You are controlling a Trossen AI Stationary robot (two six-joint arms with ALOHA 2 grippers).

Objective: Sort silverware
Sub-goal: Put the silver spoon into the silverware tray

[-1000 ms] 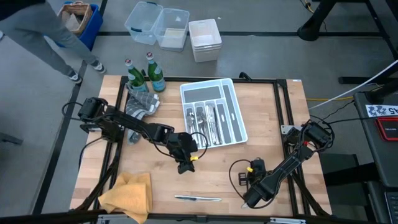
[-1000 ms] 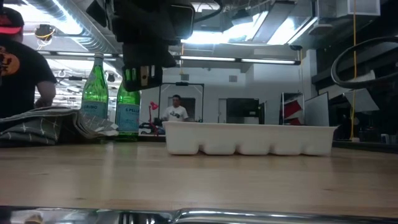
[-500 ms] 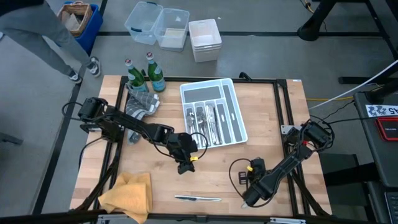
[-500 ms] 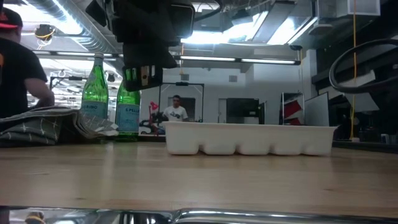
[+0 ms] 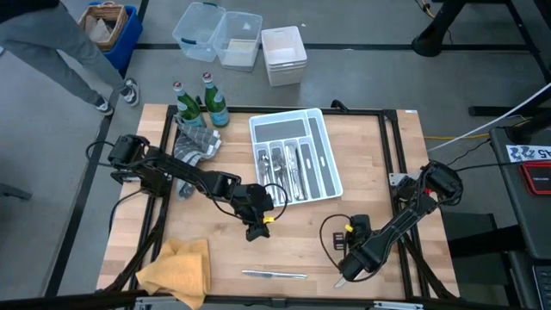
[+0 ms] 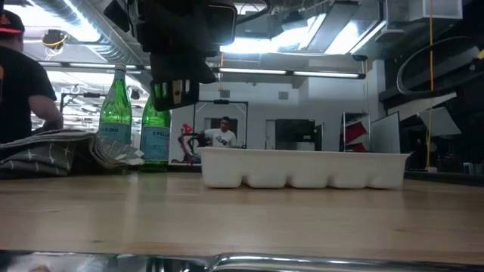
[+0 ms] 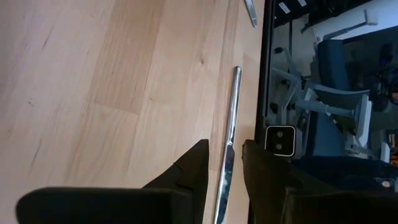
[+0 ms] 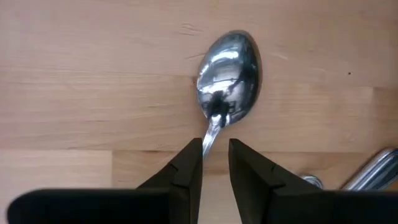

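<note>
A silver spoon (image 8: 227, 78) lies bowl up on the wood at the table's near right, and my right gripper (image 5: 346, 275) is part open above its handle. A table knife (image 5: 274, 275) rests flat near the front edge and also shows in the left wrist view (image 7: 230, 124). Mid-table, my left gripper (image 5: 256, 231) hangs above the wood, slanting down toward that knife. Its fingers stand a narrow gap apart with nothing between them (image 7: 225, 171). More silverware (image 5: 280, 168) lies in the white tray (image 5: 323, 164). My right gripper's two fingers stand apart over the spoon's handle just behind the bowl (image 8: 213, 134), coming steeply from above. The bowl sticks out beyond the fingertips, face up on the wood.
Two green bottles (image 5: 198, 105) and a grey cloth (image 5: 196, 146) stand at the far left. A yellow cloth (image 5: 176, 269) lies at the near left corner. Another silver piece (image 8: 373, 168) lies beside the spoon. Bare wood spans the middle. A person (image 6: 19, 83) stands beyond the left edge.
In the high view my right arm has shifted slightly, and a pale tip of the spoon now shows at its gripper. The person beside the table has moved.
</note>
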